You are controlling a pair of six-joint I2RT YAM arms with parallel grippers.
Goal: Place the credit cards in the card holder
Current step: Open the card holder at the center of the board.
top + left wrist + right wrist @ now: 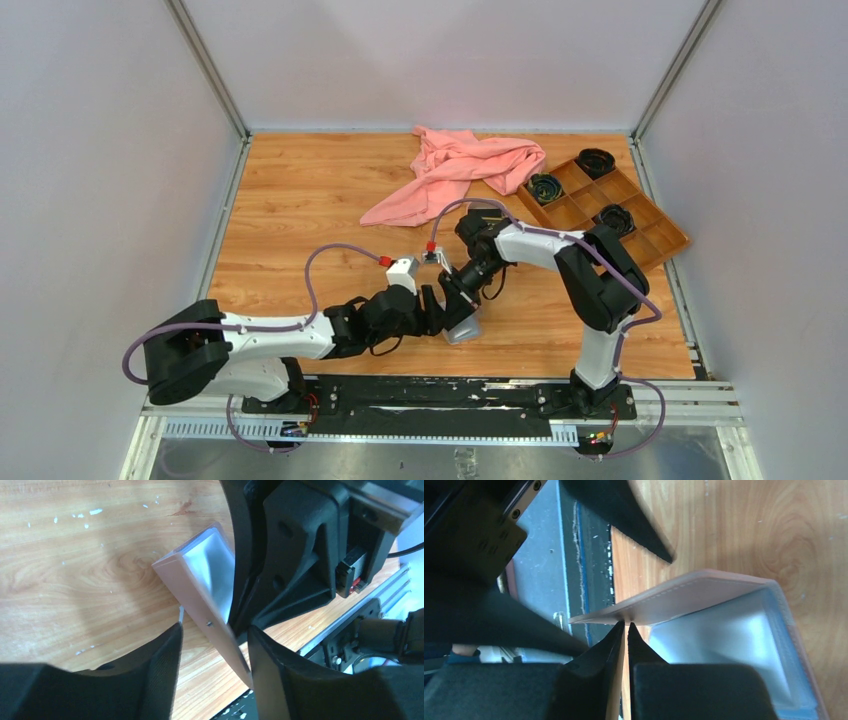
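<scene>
Propped pinkish-tan leather-look card holder (195, 610) open via right gripper (625, 625), nearly shut at cover edge, pinch unclear. Straddled its corner with half-open, empty left gripper (215, 630) — probably steadying.

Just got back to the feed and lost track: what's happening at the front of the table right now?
Both arms are at the card holder, which stands open and tilted, its clear sleeves showing. The left gripper is open, with a finger on either side of the pink cover. The right gripper is almost shut with its tips at the cover's edge; whether it is pinching the cover is unclear. No cards show in any view.
</scene>
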